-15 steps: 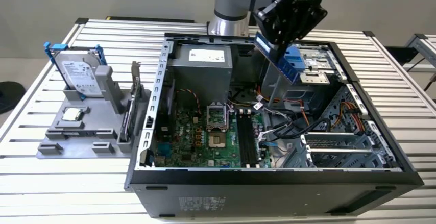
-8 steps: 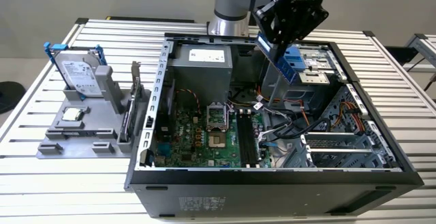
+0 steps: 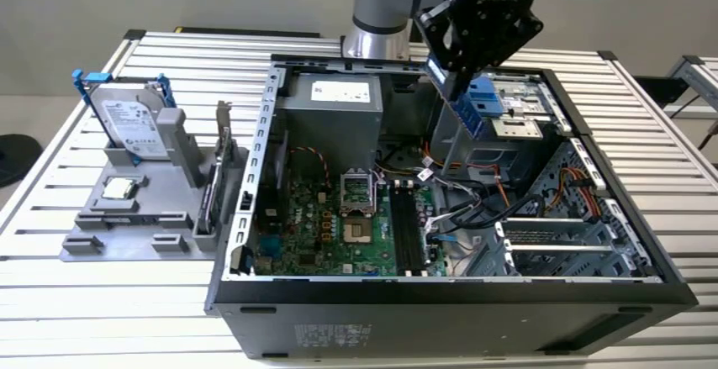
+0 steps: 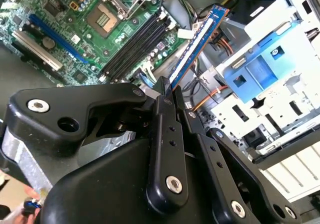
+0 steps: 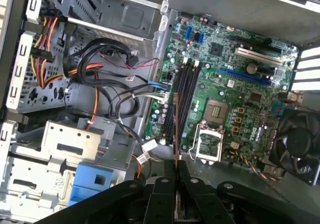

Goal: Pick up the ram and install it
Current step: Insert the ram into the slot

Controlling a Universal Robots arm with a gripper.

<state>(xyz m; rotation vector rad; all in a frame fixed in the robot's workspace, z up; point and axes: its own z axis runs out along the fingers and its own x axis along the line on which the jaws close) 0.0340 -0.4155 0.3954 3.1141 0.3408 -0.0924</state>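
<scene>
Ram point(image 4: 197, 44): thin, stiff board, light. Judged fragile at the chips and edge contacts, so it is best gripped across the flat faces near the middle and never flexed. It is held that way now: the jaws are set narrow and clamped near the middle of the stick, with the rest projecting free on both sides of the fingers. The contact itself is partly hidden; the grip appears square, unconfirmed.

In the first wrist view the ram shows edge-on point(image 5: 176, 129). It hangs in air over the motherboard point(image 5: 235, 84), roughly in line with the black memory slots point(image 5: 186, 94) and apart from them.

Surroundings: open computer case point(image 3: 449, 297) on a slatted worktop point(image 3: 113, 318).
</scene>
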